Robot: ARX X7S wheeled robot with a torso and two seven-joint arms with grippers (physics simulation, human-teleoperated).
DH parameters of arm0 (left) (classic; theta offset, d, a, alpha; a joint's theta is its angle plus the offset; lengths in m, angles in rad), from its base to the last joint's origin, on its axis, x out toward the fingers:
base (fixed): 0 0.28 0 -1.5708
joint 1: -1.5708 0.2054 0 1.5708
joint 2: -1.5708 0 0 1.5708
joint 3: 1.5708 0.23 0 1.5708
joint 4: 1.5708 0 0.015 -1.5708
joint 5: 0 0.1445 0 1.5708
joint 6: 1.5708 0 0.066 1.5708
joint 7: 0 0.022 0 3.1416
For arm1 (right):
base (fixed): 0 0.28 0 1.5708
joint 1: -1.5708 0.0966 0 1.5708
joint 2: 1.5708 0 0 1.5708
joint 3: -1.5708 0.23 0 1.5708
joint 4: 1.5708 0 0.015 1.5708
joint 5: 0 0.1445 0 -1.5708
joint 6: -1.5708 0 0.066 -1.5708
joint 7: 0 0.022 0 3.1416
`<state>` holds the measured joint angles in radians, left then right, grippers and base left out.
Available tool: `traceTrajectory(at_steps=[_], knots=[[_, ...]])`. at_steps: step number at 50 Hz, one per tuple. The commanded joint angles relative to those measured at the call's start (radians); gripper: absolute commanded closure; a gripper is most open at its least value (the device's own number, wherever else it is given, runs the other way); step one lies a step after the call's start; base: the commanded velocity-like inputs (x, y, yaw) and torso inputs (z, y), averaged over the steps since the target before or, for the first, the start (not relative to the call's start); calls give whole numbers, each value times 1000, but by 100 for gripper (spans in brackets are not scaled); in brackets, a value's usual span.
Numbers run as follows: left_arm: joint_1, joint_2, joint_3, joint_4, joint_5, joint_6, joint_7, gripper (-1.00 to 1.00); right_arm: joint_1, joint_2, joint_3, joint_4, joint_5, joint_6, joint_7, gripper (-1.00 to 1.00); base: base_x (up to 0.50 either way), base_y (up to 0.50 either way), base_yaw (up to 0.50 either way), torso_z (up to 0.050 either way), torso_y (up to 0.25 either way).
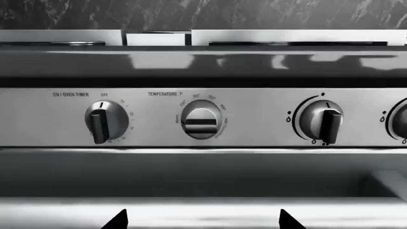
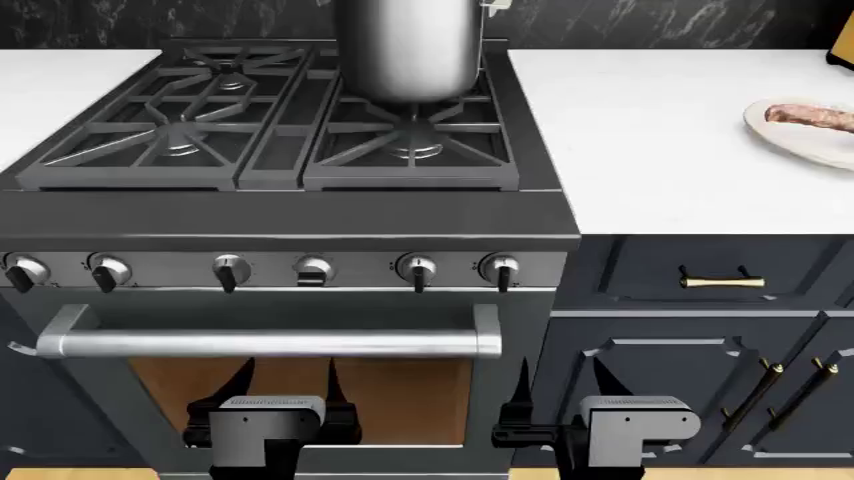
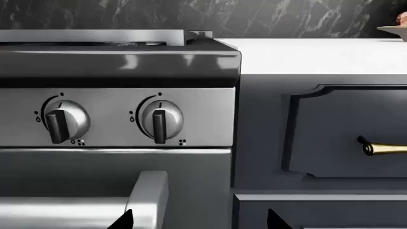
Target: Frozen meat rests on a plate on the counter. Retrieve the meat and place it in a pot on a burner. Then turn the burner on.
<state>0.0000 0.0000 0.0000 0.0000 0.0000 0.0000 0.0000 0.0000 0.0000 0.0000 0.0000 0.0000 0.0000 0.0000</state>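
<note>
In the head view the reddish-brown meat (image 2: 810, 116) lies on the cream plate (image 2: 801, 140) at the far right of the white counter (image 2: 654, 130). The grey pot (image 2: 404, 45) stands on the back right burner; the front right burner (image 2: 414, 150) in front of it is bare. My left gripper (image 2: 284, 378) and right gripper (image 2: 558, 378) are both open and empty, low before the oven door, far below the counter. The plate's edge shows in the right wrist view (image 3: 394, 29).
Stove knobs line the front panel (image 2: 416, 268) (image 2: 501, 267) (image 2: 230, 270); they show close in the wrist views (image 1: 327, 121) (image 3: 159, 120) (image 3: 60, 121). An oven door handle (image 2: 267, 343) runs above my grippers. Dark cabinet doors with brass handles (image 2: 721, 282) stand at right.
</note>
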Motion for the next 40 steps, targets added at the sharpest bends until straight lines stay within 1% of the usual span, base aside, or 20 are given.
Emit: traceTrajectory(at_steps=[1, 5, 11, 27, 40], knots=[[-2, -16, 17, -2, -16, -10, -18, -100, 1, 16, -21, -1, 7, 3, 24, -100, 0, 0, 0, 0, 0], [-3, -37, 50, -6, -17, -49, -23, -100, 0, 32, -40, -3, 14, 1, 46, -100, 0, 0, 0, 0, 0], [-7, -51, 73, -8, -25, -60, -29, -100, 3, 46, -55, 5, 36, -9, 54, -100, 0, 0, 0, 0, 0], [-16, -72, 98, -22, -54, -73, -55, -100, 5, 66, -73, 15, 83, -42, 83, -100, 0, -500, 0, 0, 0], [-24, -84, 116, -40, -56, -57, -82, -100, -3, 90, -85, 14, 77, -42, 116, -100, 0, -500, 0, 0, 0]])
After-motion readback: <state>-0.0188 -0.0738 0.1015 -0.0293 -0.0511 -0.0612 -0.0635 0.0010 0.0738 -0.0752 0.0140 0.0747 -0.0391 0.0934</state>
